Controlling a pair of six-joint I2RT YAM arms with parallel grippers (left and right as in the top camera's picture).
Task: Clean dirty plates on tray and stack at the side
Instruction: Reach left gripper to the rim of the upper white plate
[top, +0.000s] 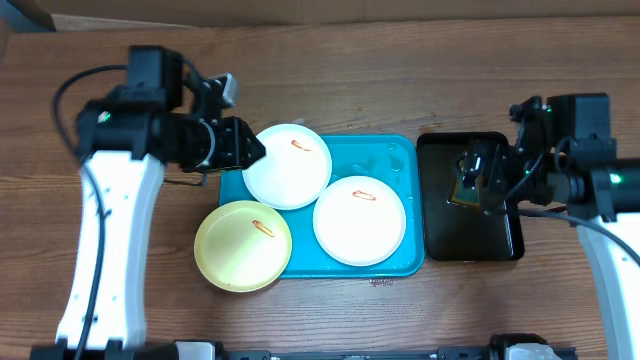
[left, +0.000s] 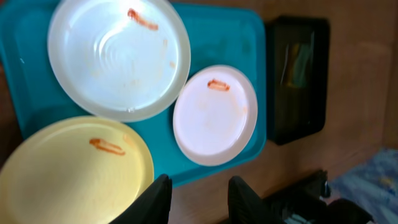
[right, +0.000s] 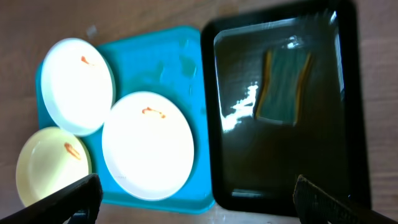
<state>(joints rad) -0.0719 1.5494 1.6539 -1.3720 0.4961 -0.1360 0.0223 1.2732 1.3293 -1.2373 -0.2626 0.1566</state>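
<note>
The left arm reaches in from 9 o'clock of the overhead view, its forearm bent in toward the middle. The left claw (top: 250, 148) points toward 3 o'clock, just beside the rim of the far white plate (top: 288, 165). Its fingers (left: 158, 199) stand partly apart with bare bench (top: 350, 70) showing between them, and it grasps nothing. The right arm comes in from 3 o'clock and holds the right claw (top: 478, 172) over the black tray (top: 470, 235), fingers spread wide, released and empty.

Three plates lie on the turquoise tray (top: 395, 160): two white and one pale yellow. The far white plate sits at the tray's 10 o'clock corner and the near white plate (top: 359, 220) toward 5 o'clock. The yellow plate (top: 243, 245) is at 8 o'clock, overhanging the tray's corner onto the bench. Each plate carries one orange-red smear, three in all.

There are two trays, the black one just beside the turquoise one at 3 o'clock. One sponge (right: 283, 87), green with yellow edges, lies in the black tray.
</note>
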